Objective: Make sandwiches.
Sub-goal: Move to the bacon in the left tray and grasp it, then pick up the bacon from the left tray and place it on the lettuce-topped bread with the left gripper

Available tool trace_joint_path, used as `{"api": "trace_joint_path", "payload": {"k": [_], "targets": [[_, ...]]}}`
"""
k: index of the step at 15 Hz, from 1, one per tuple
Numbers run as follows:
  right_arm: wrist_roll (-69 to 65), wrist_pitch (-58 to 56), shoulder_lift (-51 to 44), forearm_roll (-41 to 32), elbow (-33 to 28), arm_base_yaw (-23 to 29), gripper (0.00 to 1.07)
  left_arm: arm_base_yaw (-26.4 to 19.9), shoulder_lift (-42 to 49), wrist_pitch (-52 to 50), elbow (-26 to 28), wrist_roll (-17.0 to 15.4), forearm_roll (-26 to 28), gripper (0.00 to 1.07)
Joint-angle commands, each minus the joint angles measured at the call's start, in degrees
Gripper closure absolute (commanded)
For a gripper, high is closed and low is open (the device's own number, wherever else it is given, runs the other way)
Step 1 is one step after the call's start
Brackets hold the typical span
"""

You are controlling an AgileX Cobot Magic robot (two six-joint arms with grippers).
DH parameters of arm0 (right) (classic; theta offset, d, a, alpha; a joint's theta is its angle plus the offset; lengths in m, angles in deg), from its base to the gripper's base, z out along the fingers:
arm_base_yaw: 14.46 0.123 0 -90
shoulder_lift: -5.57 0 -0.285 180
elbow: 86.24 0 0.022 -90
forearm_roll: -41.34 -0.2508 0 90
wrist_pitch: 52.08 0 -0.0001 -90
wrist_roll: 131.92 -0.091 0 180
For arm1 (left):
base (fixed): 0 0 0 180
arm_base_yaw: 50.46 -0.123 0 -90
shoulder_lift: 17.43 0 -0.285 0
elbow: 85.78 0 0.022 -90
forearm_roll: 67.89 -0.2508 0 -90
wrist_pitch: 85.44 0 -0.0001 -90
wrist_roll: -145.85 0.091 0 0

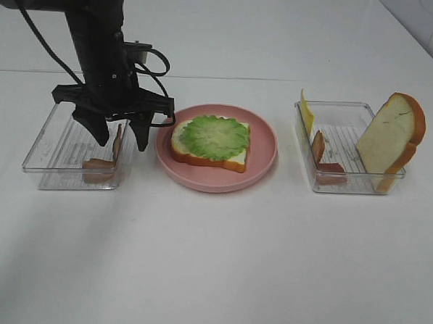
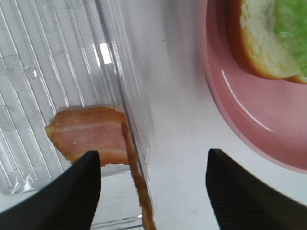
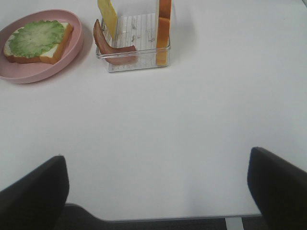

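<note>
The left end effector point(image 1: 122, 140) hangs open, its two black fingers point(image 2: 76, 187) spread wide across the plate-side wall of a clear ribbed plastic tray point(image 1: 38, 169) that sits toward the left edge of the tabletop point(image 1: 211, 263). One finger is inside the tray and the other outside it, over the bare strip between tray and plate. Between the fingers is a brown toy bacon strip point(image 1: 100, 167), part of it flat on the tray floor and part rising along that wall. Whether a finger touches it cannot be told.

Just beside this end effector, mid-tabletop, a round pink plate point(image 1: 201, 183) carries the unfinished sandwich point(image 1: 210, 138): one white toy bread slice with an orange-brown crust, lying flat with green lettuce on top.

Toward the right edge stands a second clear tray point(image 1: 346, 189). It holds an upright yellow cheese slice point(image 1: 306, 112), a curved second bacon strip point(image 1: 320, 148) and an upright second bread slice point(image 1: 392, 135).

The right end effector point(image 3: 156, 163) is also open and holds nothing. It is over bare tabletop by an edge, well apart from that tray.
</note>
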Motion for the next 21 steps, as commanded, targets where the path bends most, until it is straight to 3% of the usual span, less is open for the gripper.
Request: {"api": "trace_joint_path", "payload": {"k": [1,4,6,10,16,17,19,20,21], "targets": [[0.5,0.4,-1.7,0.2,-0.1,0.2,0.11,-0.1,-0.2,-0.1,-0.4,-0.3,-0.1,0.62],[0.5,0.4,-1.7,0.2,-0.1,0.2,0.11,-0.1,-0.2,0.3,-0.4,-0.3,-0.1,0.95],[0.5,0.4,-1.7,0.2,-0.1,0.2,0.11,-0.1,-0.2,0.3,-0.4,-0.2,-0.1,1.07],[0.5,0.4,-1.7,0.2,-0.1,0.2,0.11,0.1,0.2,0.2,-0.4,-0.1,0.2,1.07],[0.5,0.4,-1.7,0.2,-0.1,0.2,0.11,0.5,8.7,-0.2,1.8,0.3,4.3,1.07],[0.5,0.4,-1.7,0.2,-0.1,0.2,0.11,0.5,8.8,0.2,2.5,1.3,5.3,1.07],[0.5,0.4,-1.7,0.2,-0.1,0.2,0.11,1.3,8.8,1.1,5.7,7.0,10.1,1.07],[0.5,0.4,-1.7,0.2,-0.1,0.2,0.11,2.5,8.7,-0.4,9.2,13.3,15.5,1.07],[0.5,0.4,-1.7,0.2,-0.1,0.2,0.11,2.5,8.6,-0.9,10.0,14.2,17.1,1.07]]}}
